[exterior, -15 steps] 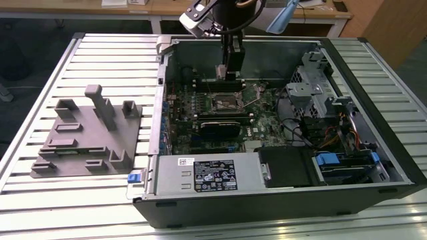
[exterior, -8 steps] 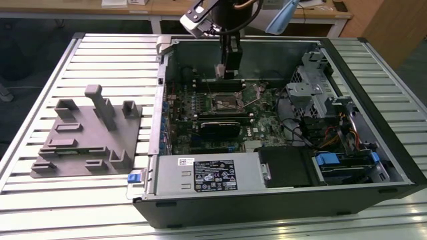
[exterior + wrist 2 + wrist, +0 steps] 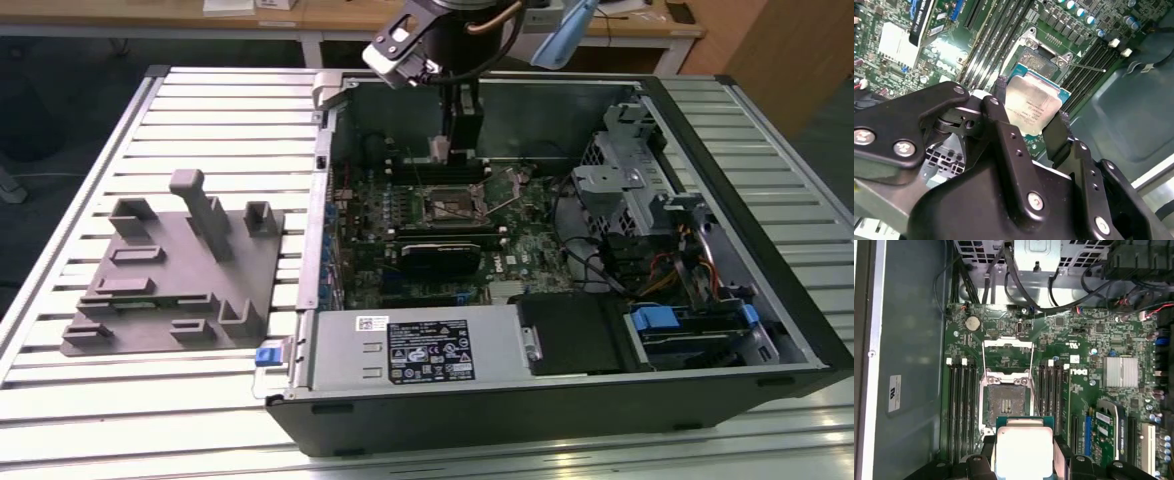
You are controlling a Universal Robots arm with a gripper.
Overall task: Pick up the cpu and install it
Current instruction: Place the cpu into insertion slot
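The cpu (image 3: 1033, 105), a flat square chip with a silvery top plate, is clamped by two opposite edges between black fingers (image 3: 1058, 136). My gripper (image 3: 1030, 114) is shut on it. In the first wrist view the cpu (image 3: 1024, 447) hangs level above the motherboard, just short of the open socket (image 3: 1006, 402), whose metal load plate (image 3: 1007, 351) is folded back. In the exterior view my gripper (image 3: 451, 150) reaches down into the open computer case, above and slightly behind the socket (image 3: 445, 205).
The computer case (image 3: 694, 390) lies open on a slatted table. Memory slots (image 3: 961, 405) flank the socket on both sides. Cables and a drive cage (image 3: 627, 170) fill the exterior view's right. A grey plastic tray with upright posts (image 3: 174, 285) sits outside the case on the exterior view's left.
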